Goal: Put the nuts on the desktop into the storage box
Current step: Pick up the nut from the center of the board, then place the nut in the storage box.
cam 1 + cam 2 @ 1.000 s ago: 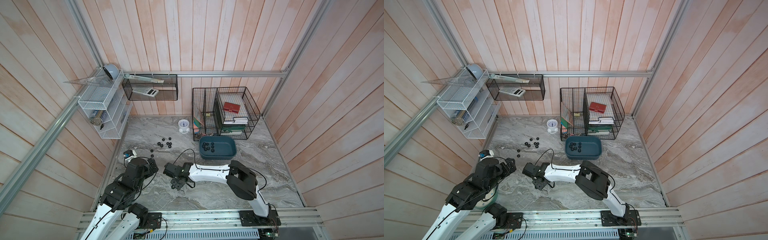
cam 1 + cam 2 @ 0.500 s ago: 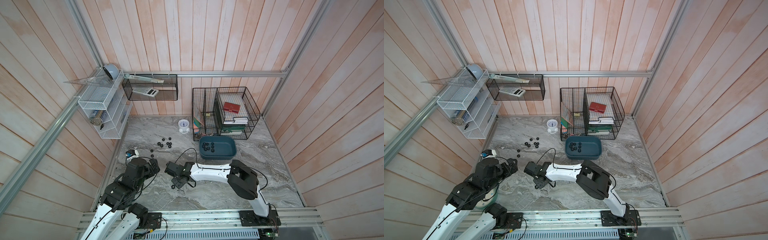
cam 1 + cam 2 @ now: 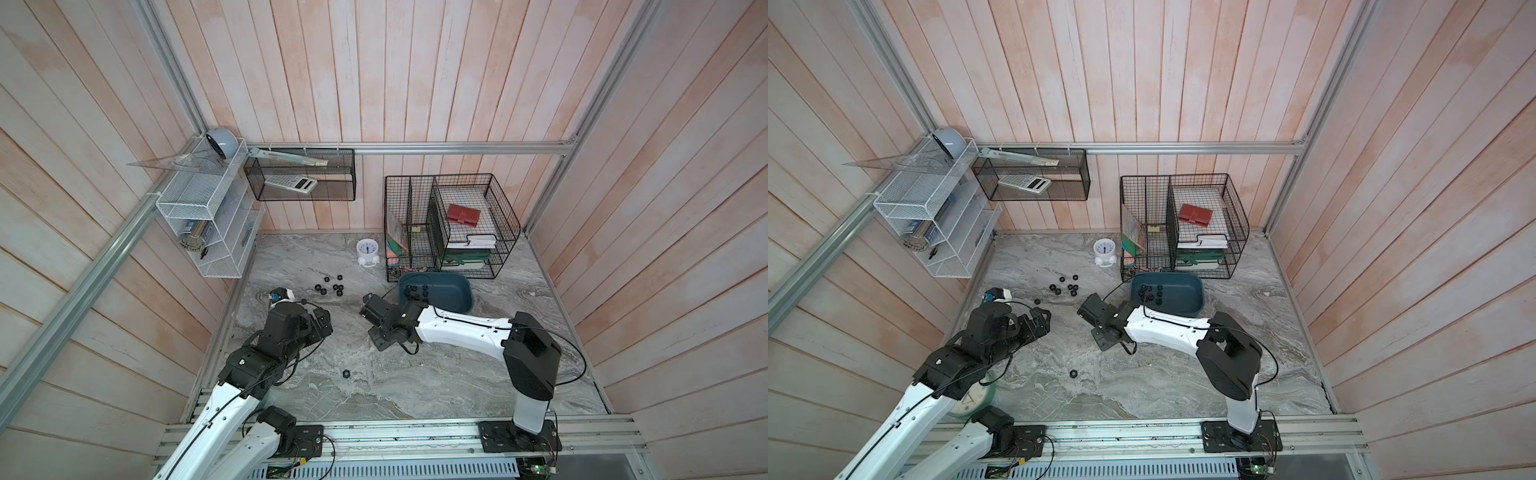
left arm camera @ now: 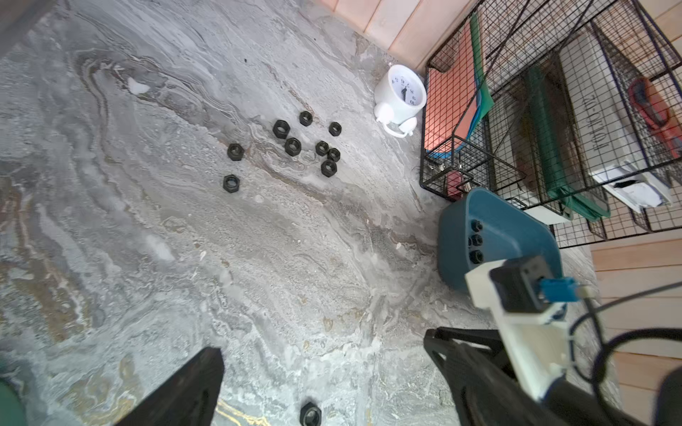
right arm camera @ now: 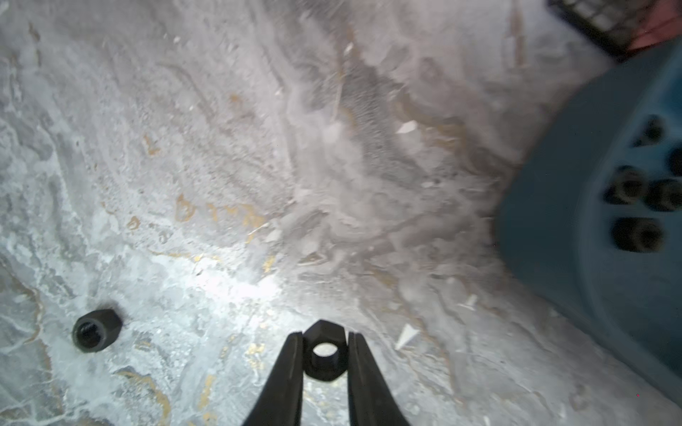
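Worktop (image 3: 436,374): grey marbled slab that carries everything listed. Storage box (image 3: 453,293): dark teal tub at mid-width towards the far edge, just in front of the wire baskets (image 3: 505,232), with several nuts lying in its left end. Left gripper (image 4: 324,354): near the left edge, fingers released and spread wide, holding nothing. Right gripper (image 5: 324,337): near the middle of the worktop, just short of the box's left end, fingers clenched on a single held nut (image 5: 324,363), pinched across two opposite flats with its bore showing between them. Loose nuts (image 4: 292,146): about nine, scattered flat towards the far-left corner, some touching. Lone nut (image 3: 345,373): apart from the rest, nearer the near edge, left of centre. Handling, by judgement: each nut looks rigid, dense for its size and hard to damage, but its smooth faces are likely to slip and it would roll if dropped. The best hold is squarely across opposite flats, as on the held one. The corners are a poor hold, and neighbours that touch may be nudged.
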You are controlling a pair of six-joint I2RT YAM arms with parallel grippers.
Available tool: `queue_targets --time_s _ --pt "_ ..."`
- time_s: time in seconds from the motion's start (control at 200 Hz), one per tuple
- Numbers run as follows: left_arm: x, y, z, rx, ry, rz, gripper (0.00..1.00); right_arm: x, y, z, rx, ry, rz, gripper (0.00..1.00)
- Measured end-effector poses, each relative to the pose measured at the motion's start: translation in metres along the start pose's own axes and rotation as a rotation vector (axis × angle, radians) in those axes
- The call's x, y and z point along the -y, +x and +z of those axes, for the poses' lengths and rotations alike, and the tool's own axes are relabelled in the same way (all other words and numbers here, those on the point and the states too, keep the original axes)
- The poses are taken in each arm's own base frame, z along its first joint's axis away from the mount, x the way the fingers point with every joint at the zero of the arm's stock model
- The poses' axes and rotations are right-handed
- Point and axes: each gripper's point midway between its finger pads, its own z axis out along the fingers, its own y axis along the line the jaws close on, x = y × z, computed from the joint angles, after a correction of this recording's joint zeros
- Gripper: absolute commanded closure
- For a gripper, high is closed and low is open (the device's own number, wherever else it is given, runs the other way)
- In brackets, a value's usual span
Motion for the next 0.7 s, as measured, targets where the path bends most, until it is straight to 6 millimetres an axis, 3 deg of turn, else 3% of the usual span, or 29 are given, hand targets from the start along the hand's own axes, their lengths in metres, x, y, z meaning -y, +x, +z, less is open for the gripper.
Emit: queue_targets --time_s 0.145,0.305,0.545,0.7 --pt "0.016 0.002 0.017 -0.042 0.035 0.007 0.00 0.041 -0.012 -0.014 0.044 0.070 0.069 0.77" --pt "0.042 -0.001 0.031 -0.076 0.080 0.039 0.00 0.090 -0.016 -0.017 0.050 0.144 0.153 0.75" --pt "0.078 -0.017 0.045 -0.080 0.141 0.082 0.00 0.156 -0.021 -0.008 0.041 0.228 0.278 0.75" --pt "0.089 -0.026 0.051 -0.072 0.153 0.100 0.00 0.185 -0.024 0.017 0.005 0.261 0.314 0.75"
